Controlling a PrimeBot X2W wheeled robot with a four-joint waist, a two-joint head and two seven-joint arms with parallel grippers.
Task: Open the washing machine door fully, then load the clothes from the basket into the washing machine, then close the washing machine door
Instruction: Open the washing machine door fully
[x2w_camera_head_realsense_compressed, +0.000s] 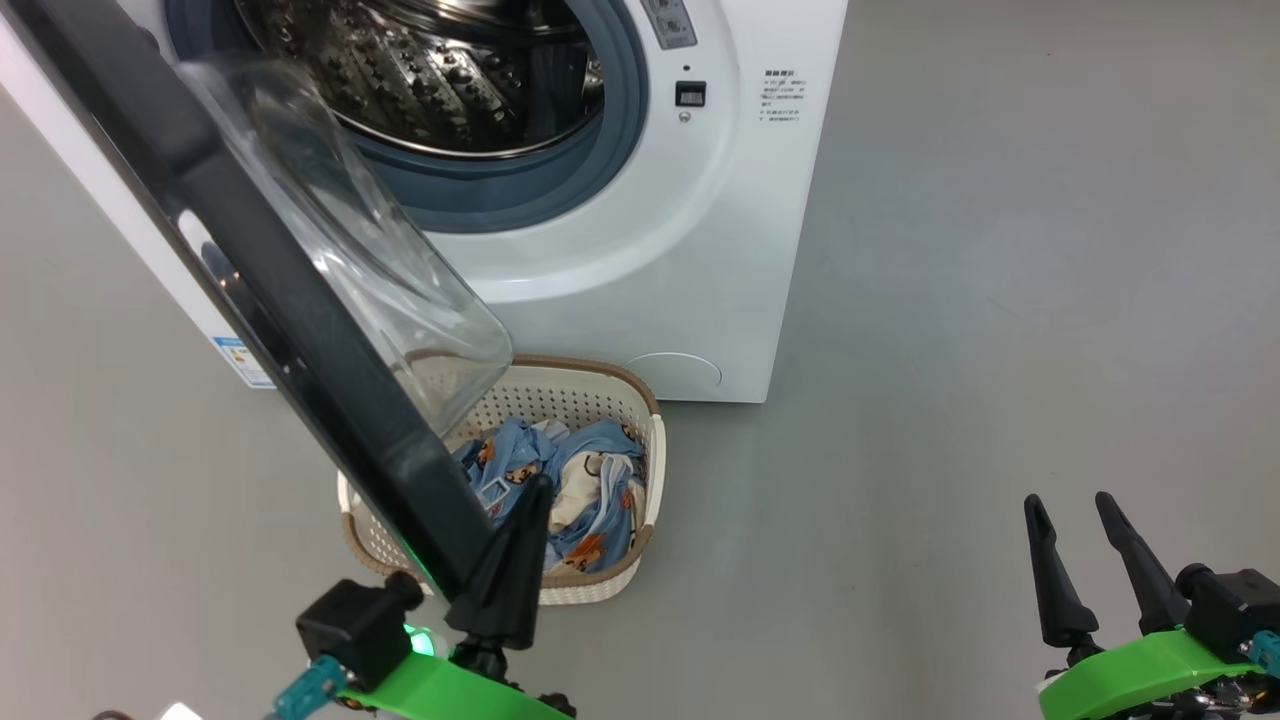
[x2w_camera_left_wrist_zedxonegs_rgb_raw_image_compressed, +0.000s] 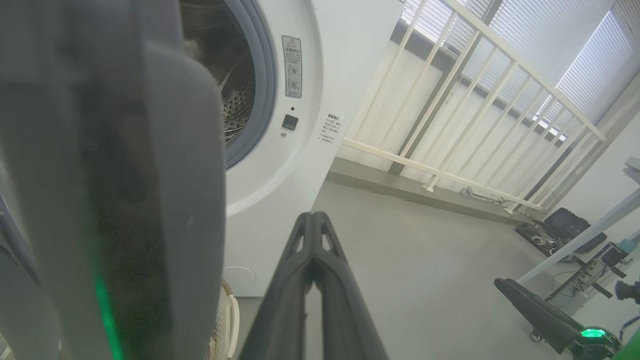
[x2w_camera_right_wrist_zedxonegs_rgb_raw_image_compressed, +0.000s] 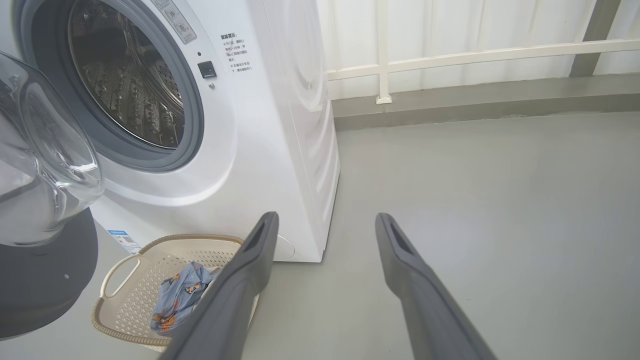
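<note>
**Door (x2w_camera_head_realsense_compressed: 300, 330) half open, hanging over the basket (x2w_camera_head_realsense_compressed: 600, 368)**

My left gripper (x2w_camera_head_realsense_compressed: 530, 500) is pinched together on nothing, just beside the door's lower rim at bottom centre-left; I cannot tell if it touches. My right gripper (x2w_camera_head_realsense_compressed: 1070, 505) hangs spread and empty at lower right. Closed tips could skid off that glossy rim, letting the door swing back or jolting the basket. The clothes (x2w_camera_head_realsense_compressed: 590, 480) lie in it below the washing machine (x2w_camera_head_realsense_compressed: 700, 250).

Test lab: washing machine (x2w_camera_right_wrist_zedxonegs_rgb_raw_image_compressed: 280, 125), bare floor (x2w_camera_right_wrist_zedxonegs_rgb_raw_image_compressed: 475, 200), equipment (x2w_camera_left_wrist_zedxonegs_rgb_raw_image_compressed: 592, 272)
</note>
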